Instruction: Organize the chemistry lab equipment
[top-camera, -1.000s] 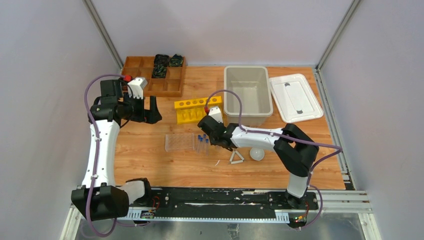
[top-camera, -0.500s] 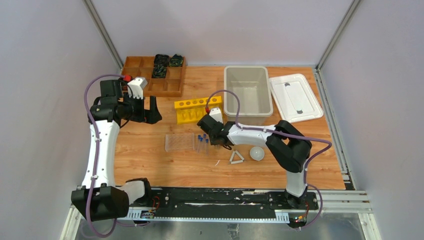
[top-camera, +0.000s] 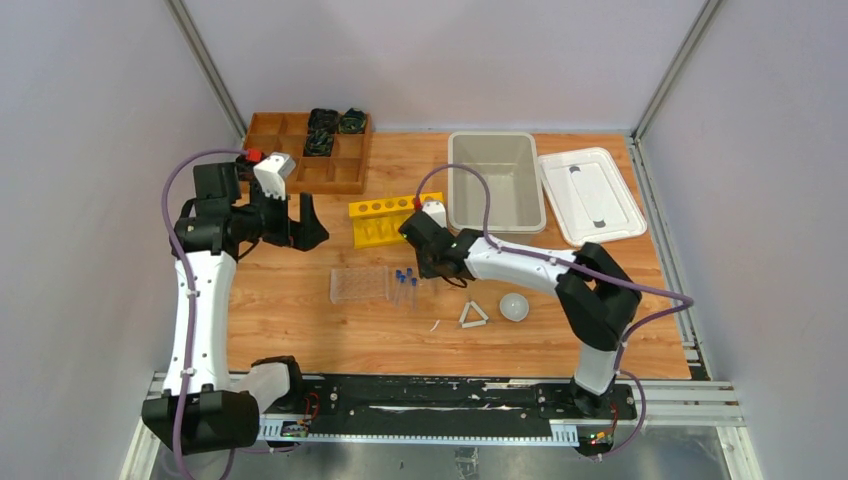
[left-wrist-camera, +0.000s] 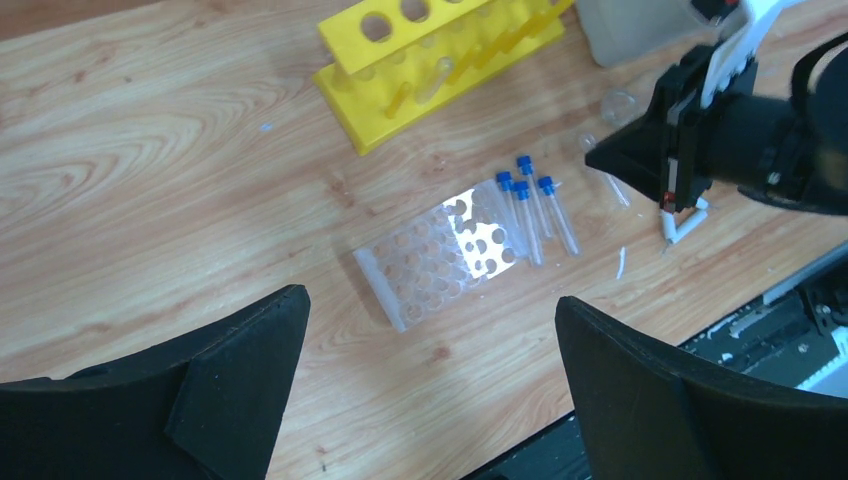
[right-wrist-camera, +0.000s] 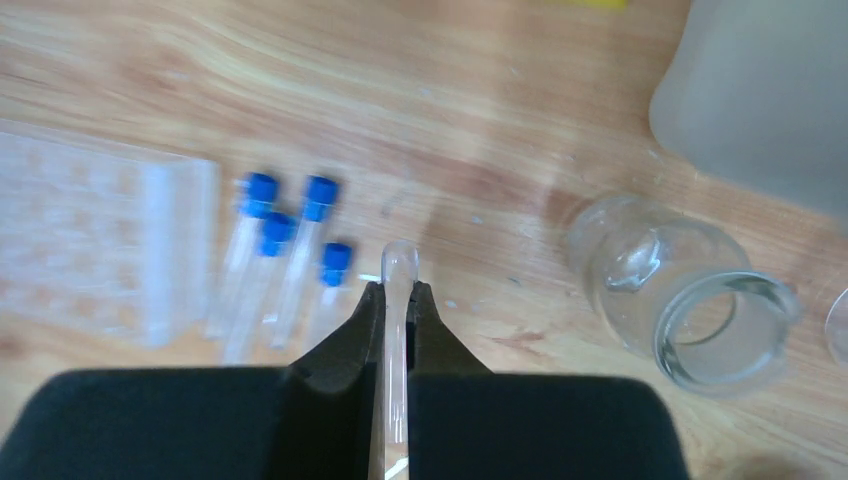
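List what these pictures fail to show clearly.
- Right wrist view: the clear tube held in the right pincer; it is partly hidden by the fingers.
- Right wrist view: one beaker, cut off by the right edge.
- Top view: black items in the wooden tray, too small to identify.

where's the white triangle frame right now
In the top view the white triangle frame lies flat near the middle of the table, toward its near edge. The white round dish is just to its right and the blue-capped tubes to its left.
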